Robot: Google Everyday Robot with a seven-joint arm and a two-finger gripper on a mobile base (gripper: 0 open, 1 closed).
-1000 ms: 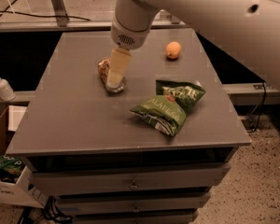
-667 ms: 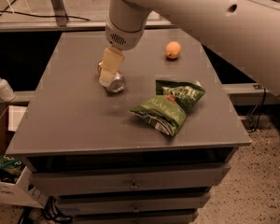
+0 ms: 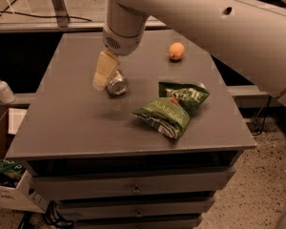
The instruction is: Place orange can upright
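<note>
Camera view: hand (image 3: 104, 73) above orange can (image 3: 117, 85)

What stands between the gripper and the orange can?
Nothing visible. The gripper is just above the orange can; the chip bags and the orange fruit lie apart from both on the table.

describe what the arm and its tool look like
The arm is a thick off-white tube with two small dark round holes, ending in a rounded wrist with a dotted vent patch. The tool, over the table by the orange can, is pale cream and blocky.
</note>
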